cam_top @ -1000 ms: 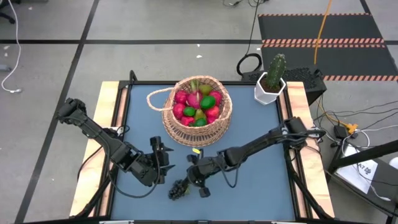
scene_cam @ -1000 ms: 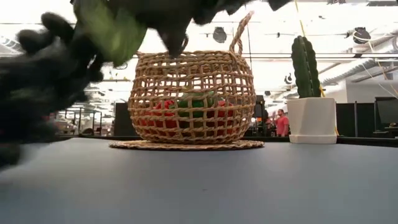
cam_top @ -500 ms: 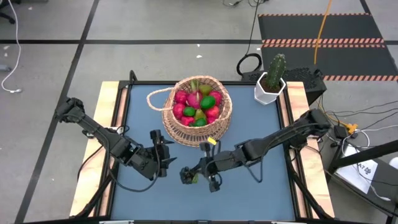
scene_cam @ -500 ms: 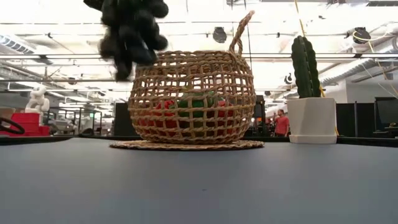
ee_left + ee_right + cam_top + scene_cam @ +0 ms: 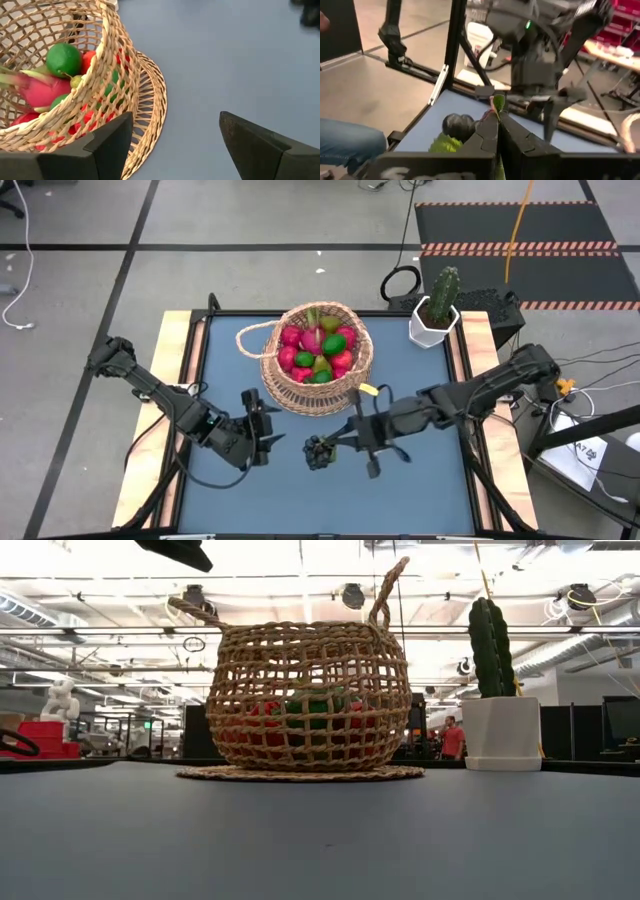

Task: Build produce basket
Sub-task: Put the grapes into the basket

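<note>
Grape bunch [image 5: 320, 452] now nearer basket [image 5: 355, 375]

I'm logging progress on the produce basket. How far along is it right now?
Nearly done. The basket already holds the red, pink and green fruit, and no other loose fruit shows on the table. In hand: the right hand is shut on the dark grape bunch, held near the basket's front. Left: getting the grapes into the basket. The left hand waits open beside it.
</note>
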### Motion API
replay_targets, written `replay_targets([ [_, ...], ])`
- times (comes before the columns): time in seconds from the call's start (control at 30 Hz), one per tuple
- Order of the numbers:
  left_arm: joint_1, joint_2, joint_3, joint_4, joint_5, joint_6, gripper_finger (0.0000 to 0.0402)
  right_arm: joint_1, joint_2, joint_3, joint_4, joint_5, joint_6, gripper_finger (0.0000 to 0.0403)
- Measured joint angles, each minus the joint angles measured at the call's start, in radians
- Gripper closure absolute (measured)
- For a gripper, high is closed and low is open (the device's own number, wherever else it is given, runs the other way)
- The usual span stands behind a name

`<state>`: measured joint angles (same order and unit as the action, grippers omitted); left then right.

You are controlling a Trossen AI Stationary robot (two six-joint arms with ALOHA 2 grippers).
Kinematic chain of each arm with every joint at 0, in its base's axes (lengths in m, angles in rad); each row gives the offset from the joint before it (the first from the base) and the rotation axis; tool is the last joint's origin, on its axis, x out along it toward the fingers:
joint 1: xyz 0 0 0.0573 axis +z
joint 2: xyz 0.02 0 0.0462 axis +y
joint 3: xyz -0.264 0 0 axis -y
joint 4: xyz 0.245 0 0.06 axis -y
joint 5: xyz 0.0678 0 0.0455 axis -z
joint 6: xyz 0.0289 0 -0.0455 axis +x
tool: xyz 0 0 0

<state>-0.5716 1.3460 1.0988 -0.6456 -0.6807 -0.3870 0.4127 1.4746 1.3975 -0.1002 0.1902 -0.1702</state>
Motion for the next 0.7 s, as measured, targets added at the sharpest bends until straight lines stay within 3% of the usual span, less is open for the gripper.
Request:
replay_targets([
  [0.37,0.002,0.000,0.000,0.023,0.001,0.013,0.0108,0.020,-0.149,0.000,-0.051,0.098,-0.071,0.0403],
  [0.7,0.002,0.000,0.000,0.024,0.000,0.014,0.0108,0.021,-0.257,0.000,-0.064,0.101,-0.129,0.0403],
])
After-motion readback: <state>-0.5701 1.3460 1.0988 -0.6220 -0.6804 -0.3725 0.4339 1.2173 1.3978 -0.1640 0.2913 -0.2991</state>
